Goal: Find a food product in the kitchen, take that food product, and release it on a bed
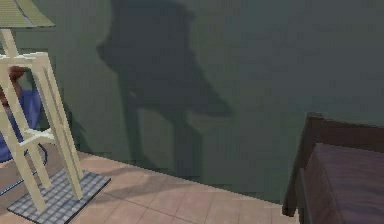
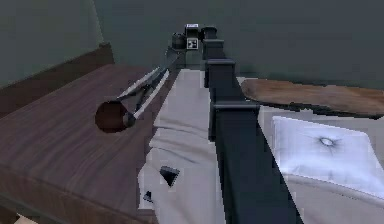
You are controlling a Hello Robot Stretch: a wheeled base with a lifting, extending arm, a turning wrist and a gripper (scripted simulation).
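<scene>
The bed point(image 2: 60, 150) is my landmark for everything here; its dark cover spreads beneath the arm point(image 2: 240, 130) in the arm side view, and a corner of it juts in at the forward view's lower right point(image 1: 345, 185). The arm reaches out across the bed, over a pale throw point(image 2: 185, 140) lying on the cover; a white pillow point(image 2: 320, 150) rests at the bed's wooden-board end; the gripper point(image 2: 135, 102) points away from that pillow, over bare cover. At its finger end is a dark reddish-brown round thing point(image 2: 112, 116), which I take to be the food product; I judge the step in hand to be the release onto the bed. To do it well I want the drop low and well in from the bed's near edge, since a round thing will probably roll; afterwards I would lift straight up before retracting, so the fingers don't sweep it off the bed. The bed's full extent is cut off by the frame; the arm hides part of the throw; I cannot tell whether the gripper grasps the round thing or whether it lies on the cover, nor how the fingers stand; what kind of food it is I cannot make out.
</scene>
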